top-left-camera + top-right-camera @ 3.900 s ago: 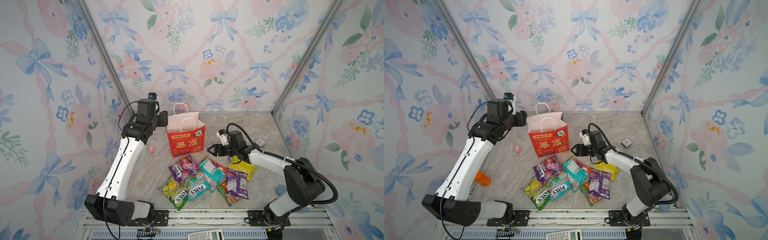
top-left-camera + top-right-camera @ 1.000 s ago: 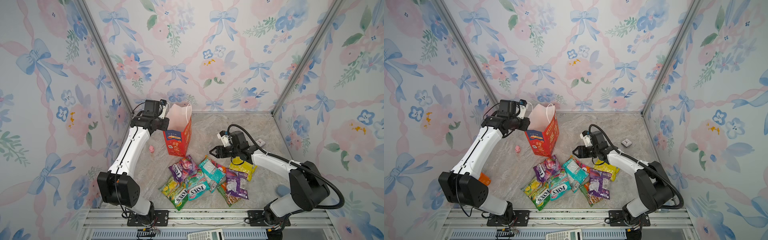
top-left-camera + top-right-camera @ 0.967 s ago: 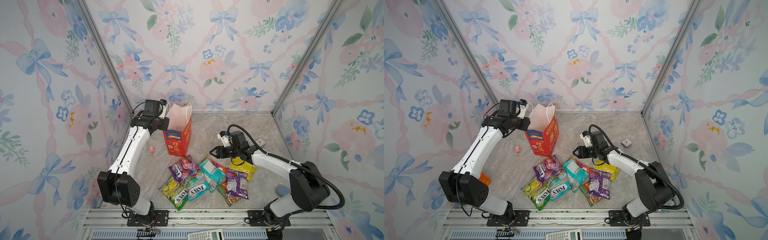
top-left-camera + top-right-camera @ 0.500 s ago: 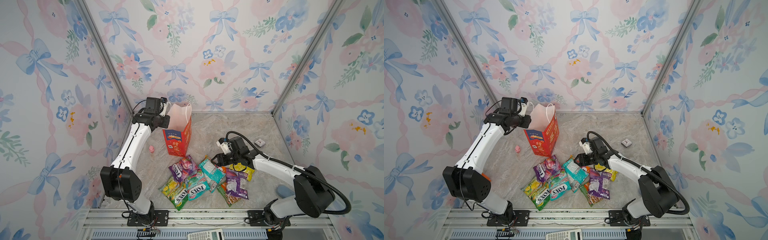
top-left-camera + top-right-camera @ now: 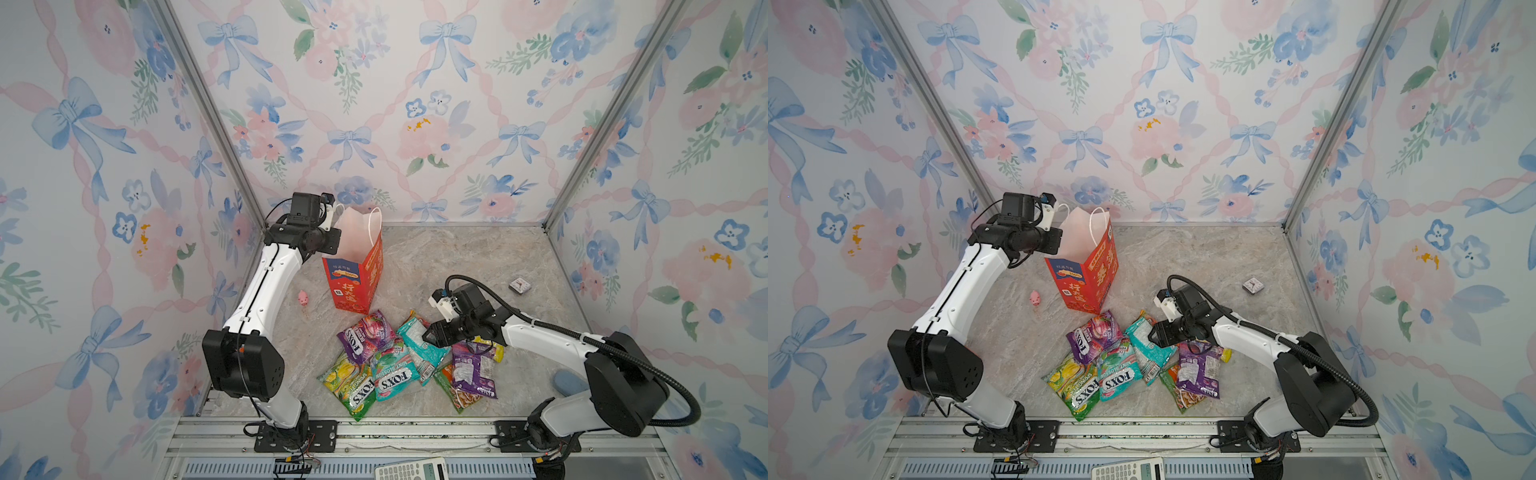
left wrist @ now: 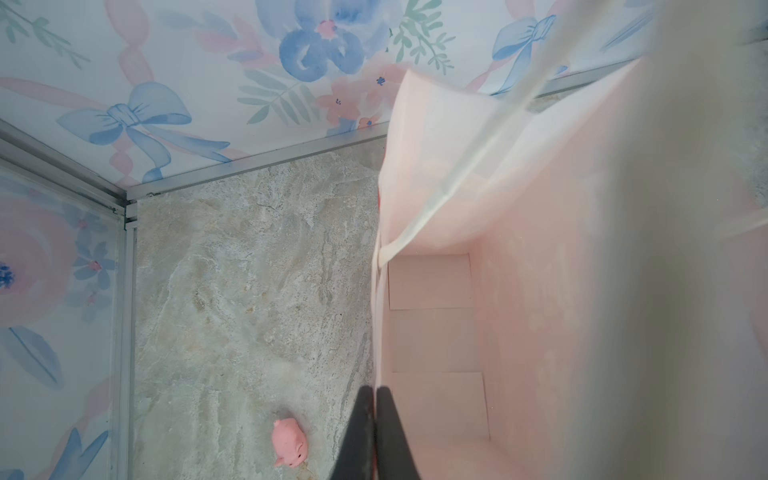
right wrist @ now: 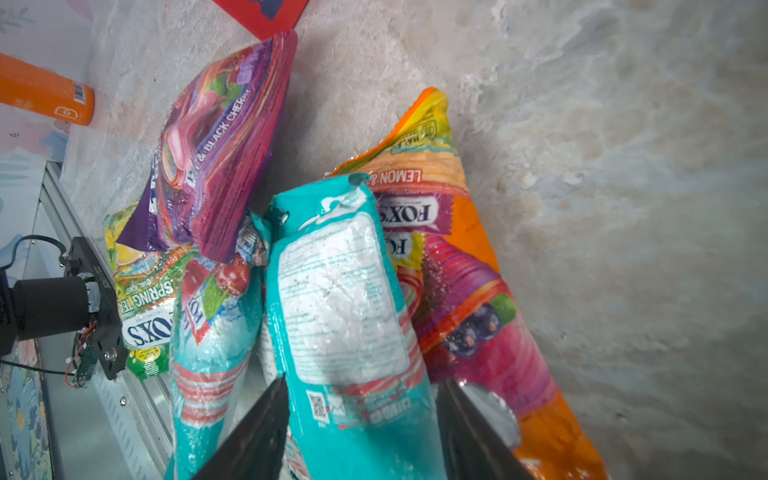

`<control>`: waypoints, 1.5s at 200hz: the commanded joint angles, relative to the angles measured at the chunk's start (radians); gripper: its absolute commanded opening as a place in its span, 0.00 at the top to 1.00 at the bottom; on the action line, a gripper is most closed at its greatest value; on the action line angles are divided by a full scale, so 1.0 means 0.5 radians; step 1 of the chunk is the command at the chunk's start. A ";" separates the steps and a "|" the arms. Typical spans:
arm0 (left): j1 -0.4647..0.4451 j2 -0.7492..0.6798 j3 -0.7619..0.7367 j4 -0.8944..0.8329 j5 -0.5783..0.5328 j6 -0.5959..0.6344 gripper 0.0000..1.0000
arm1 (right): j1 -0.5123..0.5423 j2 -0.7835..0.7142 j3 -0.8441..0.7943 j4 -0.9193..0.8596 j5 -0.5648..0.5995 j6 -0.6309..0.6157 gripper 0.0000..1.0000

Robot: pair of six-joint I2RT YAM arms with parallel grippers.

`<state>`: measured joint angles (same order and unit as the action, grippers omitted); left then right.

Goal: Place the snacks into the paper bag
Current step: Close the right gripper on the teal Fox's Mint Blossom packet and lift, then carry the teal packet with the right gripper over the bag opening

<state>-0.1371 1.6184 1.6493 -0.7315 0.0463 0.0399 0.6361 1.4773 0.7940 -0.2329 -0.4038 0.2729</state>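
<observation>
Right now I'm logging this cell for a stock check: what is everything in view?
paper bag: one, red, standing rear left
snacks: about eight, mixed colours, piled in front of bag
toy pig: one, pink, left of bag
small square gadget: one, white, far right
pad: one, blue, near right
tube: one, orange, past the snacks
calculator: one, white, front edge
left jaws: black, shut on bag's rim
right jaws: black, open astride teal packet

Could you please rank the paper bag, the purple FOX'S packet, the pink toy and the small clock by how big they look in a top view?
1. paper bag
2. purple FOX'S packet
3. pink toy and small clock: both tiny and about alike, so I would not rank one over the other.
</observation>
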 commanded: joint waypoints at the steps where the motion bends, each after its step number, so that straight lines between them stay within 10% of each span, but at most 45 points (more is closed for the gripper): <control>1: 0.007 0.000 0.040 -0.019 0.054 -0.015 1.00 | 0.033 0.059 0.008 -0.047 0.017 -0.043 0.42; 100: 0.007 -0.060 0.039 -0.019 0.165 -0.043 1.00 | 0.063 0.124 0.109 -0.099 0.083 -0.027 1.00; 300: 0.008 -0.143 0.011 -0.012 0.234 -0.174 1.00 | -0.094 -0.104 1.383 -0.518 0.926 -0.011 1.00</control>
<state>-0.1368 1.5734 1.6493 -0.7319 0.1257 -0.0219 0.6022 1.4029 1.3922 -0.5415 -0.0231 0.2802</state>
